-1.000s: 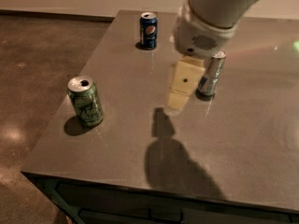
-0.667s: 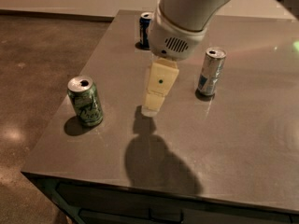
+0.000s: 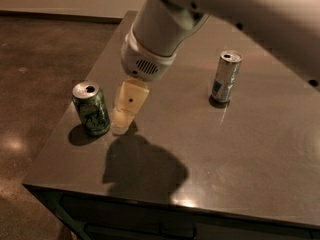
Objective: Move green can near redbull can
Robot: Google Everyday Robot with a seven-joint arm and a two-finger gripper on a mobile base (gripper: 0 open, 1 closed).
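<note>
The green can [image 3: 91, 108] stands upright near the left edge of the grey table [image 3: 240, 149]; it has pale swirly markings and a silver top. The redbull can [image 3: 225, 77] stands upright at the right of the table's middle, slim, silver and blue. My gripper [image 3: 124, 118] hangs from the big white arm just right of the green can, close beside it, its cream finger pointing down well above the table surface. The redbull can is far to the gripper's right.
The table's left edge runs just beside the green can, and its front edge is near. A dark floor [image 3: 35, 59] lies to the left. The arm's shadow [image 3: 145, 169] falls on the table in front of the gripper.
The gripper has moved left and forward from beside the redbull can to right beside the green can. The Pepsi can is now hidden behind the arm. Both cans stand where they were.
</note>
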